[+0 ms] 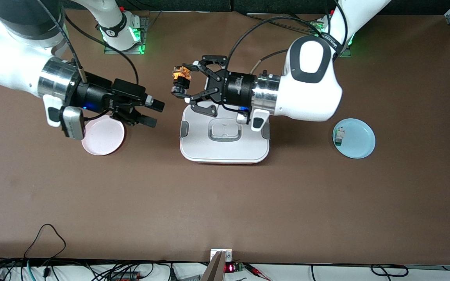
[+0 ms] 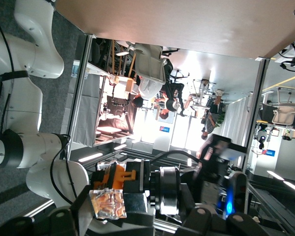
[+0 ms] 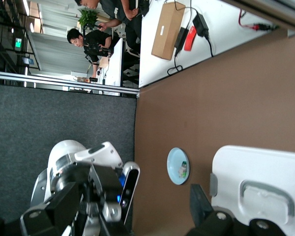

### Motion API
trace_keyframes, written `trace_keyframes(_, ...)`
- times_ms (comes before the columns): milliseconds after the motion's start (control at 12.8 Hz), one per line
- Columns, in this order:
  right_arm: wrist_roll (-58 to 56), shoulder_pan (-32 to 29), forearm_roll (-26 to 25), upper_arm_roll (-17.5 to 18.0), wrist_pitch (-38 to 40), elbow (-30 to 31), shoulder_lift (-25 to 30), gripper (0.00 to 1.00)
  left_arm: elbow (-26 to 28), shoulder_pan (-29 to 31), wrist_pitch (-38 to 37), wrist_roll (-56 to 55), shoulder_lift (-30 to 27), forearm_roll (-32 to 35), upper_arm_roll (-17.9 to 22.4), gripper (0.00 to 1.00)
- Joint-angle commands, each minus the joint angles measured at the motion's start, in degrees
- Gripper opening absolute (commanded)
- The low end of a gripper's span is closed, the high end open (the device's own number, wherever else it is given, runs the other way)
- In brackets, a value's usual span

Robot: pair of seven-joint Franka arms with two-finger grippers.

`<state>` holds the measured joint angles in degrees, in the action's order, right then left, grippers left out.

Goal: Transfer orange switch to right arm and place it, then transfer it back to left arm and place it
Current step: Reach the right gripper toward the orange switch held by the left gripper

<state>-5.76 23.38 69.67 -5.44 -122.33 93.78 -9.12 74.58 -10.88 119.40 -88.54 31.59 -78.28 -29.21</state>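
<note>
You had the orange switch [image 1: 181,75] off the tabletop [image 1: 225,203], clamped in the left tool [image 1: 184,84], which was closed on it with its fingers part-way in. The switch sat in the air over the tabletop just beside the box [image 1: 224,134], at the box's edge toward the right arm's end and on the side farther from the front camera. The left wrist view showed the orange part [image 2: 110,189] gripped between the dark fingers, its clear face toward the lens. The left arm [image 1: 311,84] lay horizontal above the box, and its wrist covered the part of the lid farthest from the front camera.

The box rested shut on the tabletop at mid-table, grey handle [image 1: 225,130] up, a reddish edge showing along its side nearest the front camera.

Your right tool [image 1: 152,113] hung in the air with its fingers spread wide and nothing between them, pointing toward the switch and apart from it. It was over the tabletop just beside the pink plate [image 1: 103,136], and the wrist of the right arm [image 1: 12,64] overhung that plate.

Toward the left arm's end a blue plate [image 1: 356,138] lay on the tabletop, well apart from the box, with a small white part with a green tip [image 1: 339,136] in it at its rim.
</note>
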Motion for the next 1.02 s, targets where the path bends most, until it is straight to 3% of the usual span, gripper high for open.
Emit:
trace_keyframes(0, 4.07, 2.01, 1.44, -0.27, -2.73, 3.42, 3.58, 1.00, -1.28, 0.16, 0.31, 0.03, 0.58, -1.70, -0.15, 0.00)
trace_keyframes(470, 8.48, 10.19, 1.44, -0.18, -14.33, 6.85, 5.43, 1.00, -1.28, 0.16, 0.22, 0.03, 0.67, -1.35, -0.15, 0.00)
trace_keyframes(939, 10.68, 10.55, 1.44, -0.18, -14.43, 11.85, 10.17, 0.96, -1.28, 0.16, 0.04, 0.12, 0.67, -1.18, -0.15, 0.00)
